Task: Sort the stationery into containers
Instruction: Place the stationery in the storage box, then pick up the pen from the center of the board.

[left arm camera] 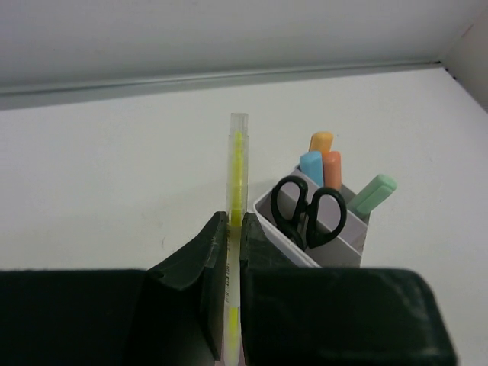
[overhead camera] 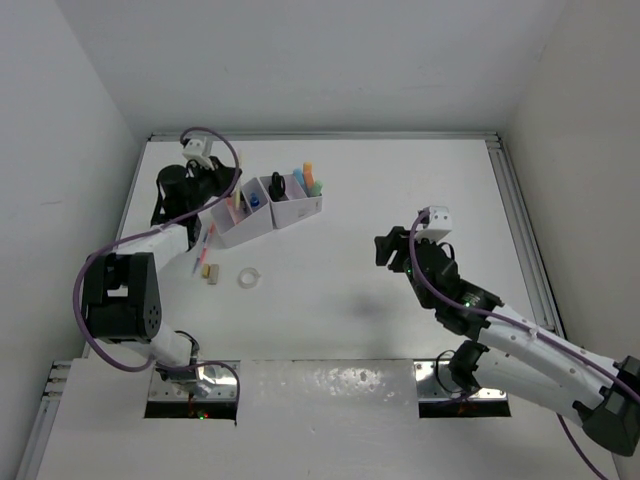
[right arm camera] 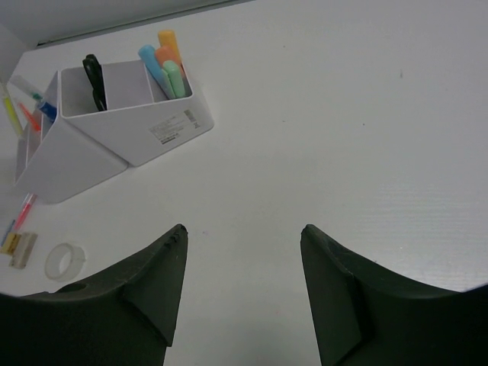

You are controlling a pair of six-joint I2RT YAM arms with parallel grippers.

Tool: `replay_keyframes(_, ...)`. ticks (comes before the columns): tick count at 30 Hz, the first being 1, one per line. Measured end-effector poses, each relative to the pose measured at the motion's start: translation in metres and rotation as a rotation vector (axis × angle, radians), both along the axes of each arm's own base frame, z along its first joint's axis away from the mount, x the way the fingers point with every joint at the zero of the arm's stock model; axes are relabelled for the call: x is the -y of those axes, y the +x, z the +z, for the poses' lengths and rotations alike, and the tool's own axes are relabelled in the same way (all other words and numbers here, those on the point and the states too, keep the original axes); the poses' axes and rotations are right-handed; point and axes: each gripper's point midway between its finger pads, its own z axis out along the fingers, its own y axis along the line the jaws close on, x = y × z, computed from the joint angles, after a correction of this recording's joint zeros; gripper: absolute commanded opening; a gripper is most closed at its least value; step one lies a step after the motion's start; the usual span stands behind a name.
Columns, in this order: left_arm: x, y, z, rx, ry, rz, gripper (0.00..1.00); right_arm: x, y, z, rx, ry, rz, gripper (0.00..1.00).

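- While the left gripper (left arm camera: 235, 229) is pinched tight on a yellow pen (left arm camera: 239, 164), the pen stands straight up between its fingers, with its clear cap on top.
- Seen from the left wrist, the pen is just beside the left side of the organiser (left arm camera: 343, 248) and up above the bench (left arm camera: 114, 175).
- From the top view, the left arm reaches to the far left end of the organiser, near the back of the bench.
- The organiser is a row of pale boxes with slanted tops.
- Black scissors (left arm camera: 306, 210) stand in one box with their handles up.
- The box at the right end holds four short pieces that poke out: a green piece (left arm camera: 373, 194), a blue piece (left arm camera: 311, 166), an orange piece (left arm camera: 321, 142) and a darker orange piece (left arm camera: 332, 169).
- A small blue thing (overhead camera: 256, 201) sits in the box to the left of the scissors. It may be a bottle cap, but it is too tiny to be sure.
- A pink pen (right arm camera: 23, 210) lies flat on the bench in front of the left end of the organiser.
- A little tan block (right arm camera: 21, 248) lies near the pink pen, and a clear tape ring (right arm camera: 64, 260) lies just beside the block.
- The right gripper (right arm camera: 242, 232) is spread wide and holds nothing.
- It hangs over bare bench on the right side, well apart from the organiser.
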Motion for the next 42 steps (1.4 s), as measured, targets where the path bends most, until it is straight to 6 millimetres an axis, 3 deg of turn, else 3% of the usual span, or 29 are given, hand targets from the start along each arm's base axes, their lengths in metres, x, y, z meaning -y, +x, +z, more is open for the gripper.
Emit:
replay_keyframes(6, -0.001, -0.001, 0.008, 0.094, -0.007, 0.009, 0.00, 0.001, -0.004, 0.000, -0.003, 0.008, -0.014, 0.60)
replay_keyframes(14, 0.001, -0.016, -0.035, 0.091, -0.012, -0.002, 0.01, -0.003, -0.009, 0.007, -0.012, -0.002, -0.017, 0.60)
replay_keyframes(20, 0.002, -0.014, -0.032, 0.123, -0.020, -0.020, 0.44, -0.010, -0.010, 0.012, -0.014, -0.012, -0.004, 0.60)
replay_keyframes(23, 0.004, -0.015, -0.031, 0.123, -0.017, -0.035, 0.53, -0.012, -0.010, 0.014, -0.014, -0.015, -0.001, 0.60)
replay_keyframes(31, 0.001, -0.015, -0.030, 0.071, -0.023, -0.051, 0.57, -0.012, -0.010, 0.014, -0.012, -0.028, 0.004, 0.60)
replay_keyframes(34, -0.022, 0.010, -0.008, -0.011, -0.039, 0.016, 0.51, -0.012, -0.010, 0.013, -0.020, -0.057, 0.008, 0.60)
replay_keyframes(37, -0.070, 0.042, 0.044, -0.040, 0.018, 0.159, 0.46, -0.016, -0.007, 0.013, -0.041, -0.096, 0.011, 0.60)
replay_keyframes(39, -0.096, 0.038, 0.061, -0.043, 0.087, 0.214, 0.44, -0.018, -0.005, 0.012, -0.054, -0.117, 0.013, 0.61)
replay_keyframes(42, -0.125, 0.009, 0.039, -0.160, 0.190, 0.249, 0.49, -0.022, -0.003, 0.005, -0.073, -0.148, 0.028, 0.63)
